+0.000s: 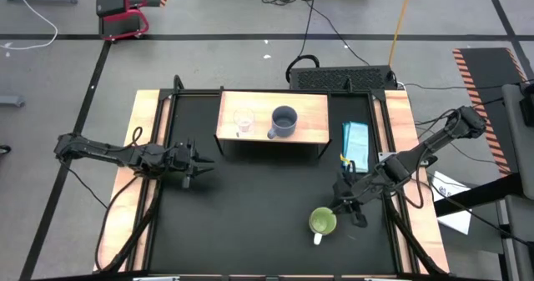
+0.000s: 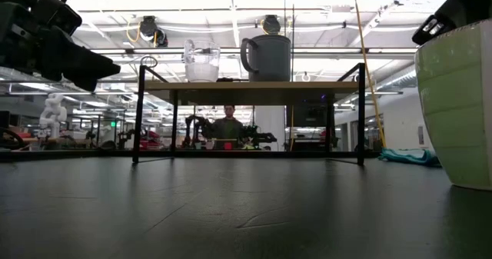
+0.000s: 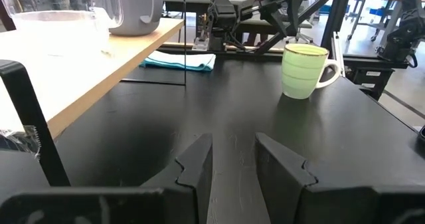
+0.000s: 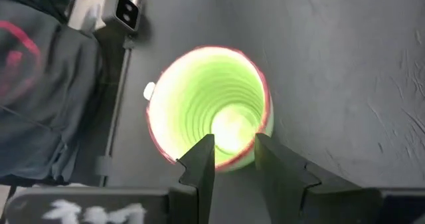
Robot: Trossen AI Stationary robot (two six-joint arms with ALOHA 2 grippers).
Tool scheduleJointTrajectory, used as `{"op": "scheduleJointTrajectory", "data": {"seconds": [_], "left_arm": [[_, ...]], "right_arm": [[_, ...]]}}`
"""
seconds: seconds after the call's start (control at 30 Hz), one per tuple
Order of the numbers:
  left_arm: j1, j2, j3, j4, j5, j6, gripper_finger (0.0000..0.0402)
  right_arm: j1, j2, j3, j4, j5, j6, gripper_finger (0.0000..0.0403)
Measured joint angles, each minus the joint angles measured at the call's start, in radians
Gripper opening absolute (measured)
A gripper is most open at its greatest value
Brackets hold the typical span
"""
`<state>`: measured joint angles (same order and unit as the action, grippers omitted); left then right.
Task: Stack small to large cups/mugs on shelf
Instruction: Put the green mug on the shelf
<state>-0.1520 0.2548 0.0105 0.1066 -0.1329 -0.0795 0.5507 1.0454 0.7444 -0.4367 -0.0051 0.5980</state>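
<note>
Lime-green mug [image 1: 323,223] stands upright on the black surface [image 1: 250,214], near right; mouth up, white handle [image 1: 318,238] pointing toward the near edge. Right gripper [image 1: 354,211] sits just above its rim on the far-right side, fingers [image 4: 199,161] slightly apart, gripping nothing. Glass cup [image 1: 243,122] and grey-blue mug [image 1: 284,122] stand upright on the shelf [image 1: 313,127], mug handle pointing near-left. Left gripper [image 1: 198,166] waits left, fingers slightly apart.

— Any writing you can make out on the mugs, the shelf or the table?
— None; no label, brand, number or sign is legible anywhere here.
</note>
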Motion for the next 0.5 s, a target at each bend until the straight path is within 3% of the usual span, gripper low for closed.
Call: {"op": "scheduleJointTrajectory", "data": {"seconds": [0.5], "left_arm": [[0.0, 0.0, 0.0, -0.001, 0.0, 0.001, 0.0113]], "right_arm": [[-0.008, 0.072, 0.0, -0.02, -0.001, 0.018, 0.01]]}}
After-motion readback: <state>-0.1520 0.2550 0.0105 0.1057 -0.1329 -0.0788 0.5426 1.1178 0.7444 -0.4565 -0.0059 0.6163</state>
